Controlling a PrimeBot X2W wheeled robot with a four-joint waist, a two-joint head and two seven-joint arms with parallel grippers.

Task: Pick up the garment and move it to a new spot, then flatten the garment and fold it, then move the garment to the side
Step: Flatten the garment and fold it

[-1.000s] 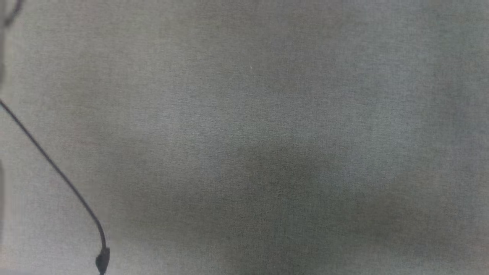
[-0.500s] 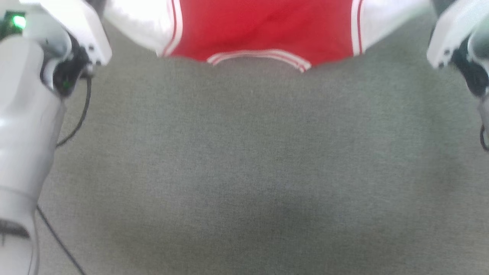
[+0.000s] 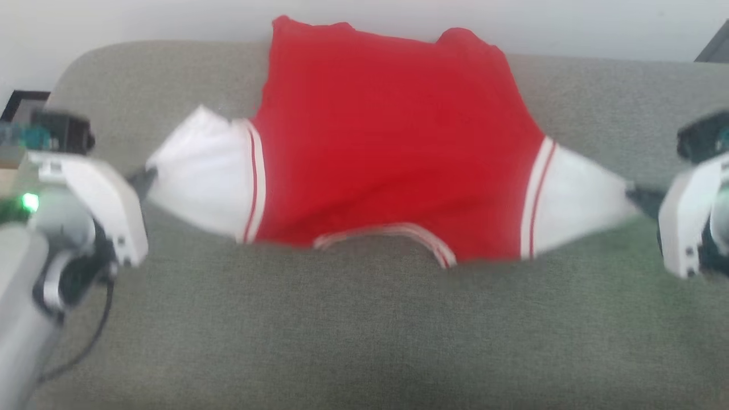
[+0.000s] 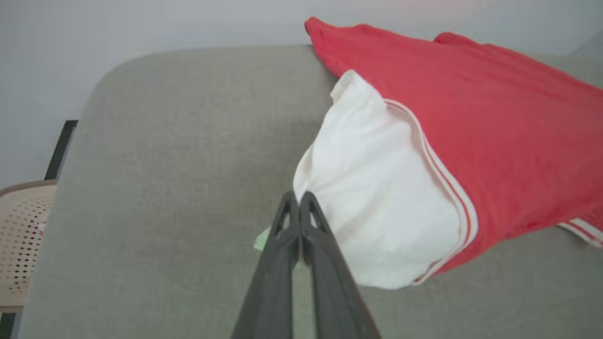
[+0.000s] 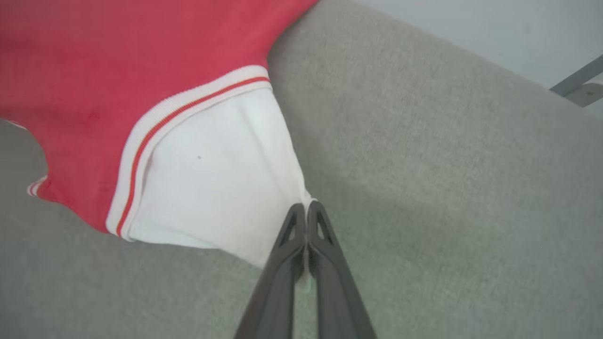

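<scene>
left gripper [image 4: 299, 197]: the jaws are found pressed together with no gap seen, and the tip of the white left sleeve [image 4: 377, 202] is pinched between them. right gripper [image 5: 306, 208]: the jaws are likewise closed tight, and the tip of the white right sleeve [image 5: 212, 188] is nipped at the fingertips. each sleeve is drawn to a point at its grip, which indicates outward tension. the two holds are judged to be set well apart so that the garment [image 3: 393, 148] is stretched across its width and creases are taken out. the garment is spread on the grey upholstered surface [image 3: 364, 330], with the striped collar [image 3: 387, 234] nearest the robot and the hem reaching the far edge. no lettering is seen on the upper face, so the chest is presumed to be underneath. the flattening step is judged to be in hand; folding is not yet begun
</scene>
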